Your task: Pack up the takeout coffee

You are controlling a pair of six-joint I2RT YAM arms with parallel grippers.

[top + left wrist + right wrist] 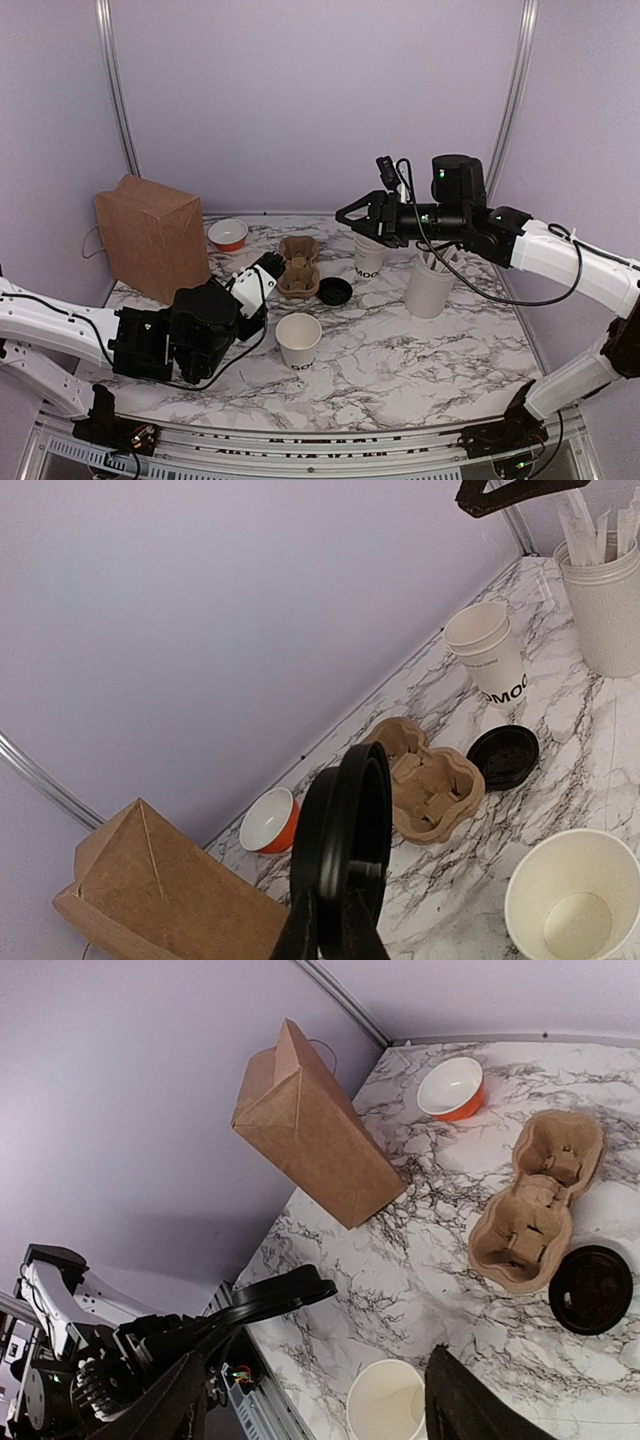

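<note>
Near the middle of the white marble-patterned table (400,350) I've got the small white paper cup with dark lettering (299,340), standing upright with its mouth uncovered; from the left wrist view the inside looks bare.

Just left of it, my left gripper (335,920) is pinched tight on a round black plastic lid (345,830). The lid is held by its rim and stands on edge above the table, clear of the cup.

Just beyond the cup, toward the far side, lies the brown moulded cardboard cup carrier (299,268). A second black round lid (335,291) lies flat on the table right beside the carrier's right edge.

Over on the right, my right gripper (358,222) hangs in the air with its fingers spread wide and nothing between them, above the stack of lidless white paper cups (368,257). Right of that stack stands a taller white cylinder holding utensils (430,285).

Far left, the brown paper bag (150,238) stands upright. A small orange bowl with a white inside (228,235) sits between the bag and the carrier, close to the back wall.
</note>
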